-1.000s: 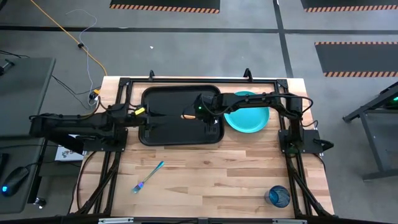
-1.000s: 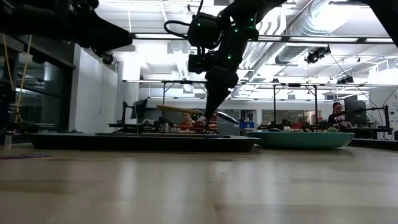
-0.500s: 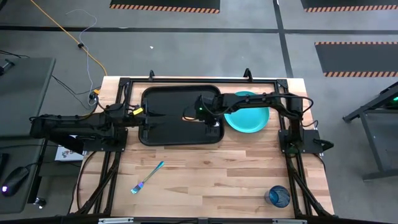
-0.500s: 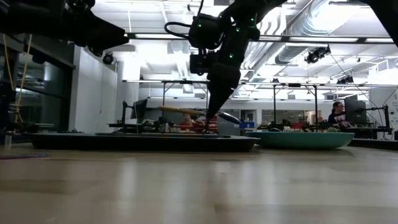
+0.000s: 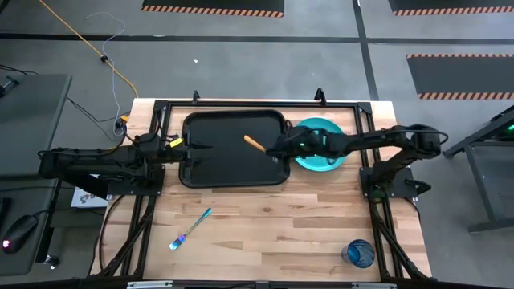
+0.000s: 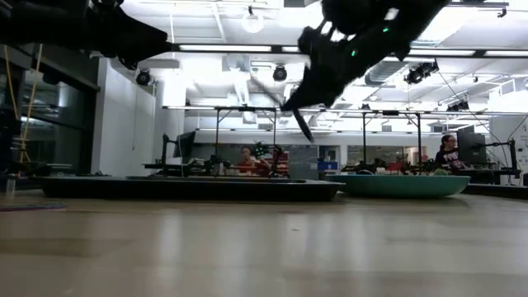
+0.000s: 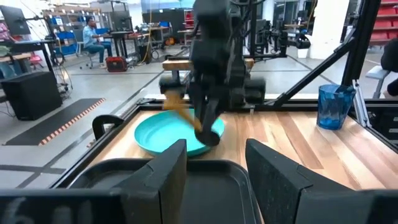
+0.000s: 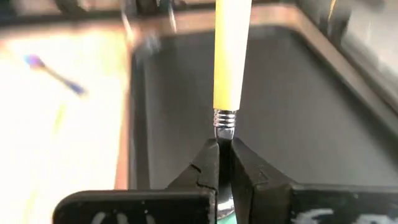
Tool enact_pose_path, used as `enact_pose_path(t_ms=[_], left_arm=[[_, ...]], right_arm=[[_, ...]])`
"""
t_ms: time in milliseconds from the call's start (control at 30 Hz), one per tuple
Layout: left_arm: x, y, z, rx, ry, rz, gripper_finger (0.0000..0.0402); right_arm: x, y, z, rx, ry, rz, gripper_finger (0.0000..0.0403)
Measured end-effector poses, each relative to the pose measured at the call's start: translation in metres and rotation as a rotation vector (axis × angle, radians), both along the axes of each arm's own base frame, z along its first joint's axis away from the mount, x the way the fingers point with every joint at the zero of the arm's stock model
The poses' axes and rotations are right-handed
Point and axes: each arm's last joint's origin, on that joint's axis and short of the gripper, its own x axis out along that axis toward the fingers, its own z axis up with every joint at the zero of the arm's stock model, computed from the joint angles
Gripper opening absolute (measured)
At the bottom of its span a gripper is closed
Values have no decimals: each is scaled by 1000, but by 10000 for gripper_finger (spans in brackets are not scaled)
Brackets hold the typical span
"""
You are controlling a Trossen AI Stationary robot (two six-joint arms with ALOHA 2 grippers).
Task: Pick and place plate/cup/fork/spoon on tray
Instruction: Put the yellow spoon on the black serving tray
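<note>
From above, the right gripper [image 5: 271,148] hangs over the three o'clock end of the black tray [image 5: 210,170], pinching the spoon [image 5: 254,144], whose orange handle points toward ten o'clock. The turquoise plate [image 5: 333,160] lies just beside the tray at its three o'clock side, the fork [image 5: 190,228] lies on bare wood toward seven o'clock, and the cup [image 5: 359,254] stands near the five o'clock corner. The left gripper [image 5: 195,147] waits at the tray's nine o'clock end. At table height, the spoon [image 6: 293,115] hangs tilted well above the tray [image 6: 190,189]. The left wrist camera shows its own fingers [image 7: 160,174] spread apart over the tray. The right wrist camera shows its fingers [image 8: 205,168] pressed onto the spoon's neck [image 8: 225,121].
</note>
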Motion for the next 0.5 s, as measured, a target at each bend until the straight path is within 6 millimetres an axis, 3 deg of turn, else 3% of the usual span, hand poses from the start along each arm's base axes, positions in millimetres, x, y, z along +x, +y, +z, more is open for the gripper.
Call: enact_pose_path(t_ms=[200,500], left_arm=[[1,0,-2,-6,18,1,157],[7,1,-7,-8,53,1,157]], right_arm=[[7,8,9,-119,-228,11,0],[27,5,-7,-171,-356,-11,0]])
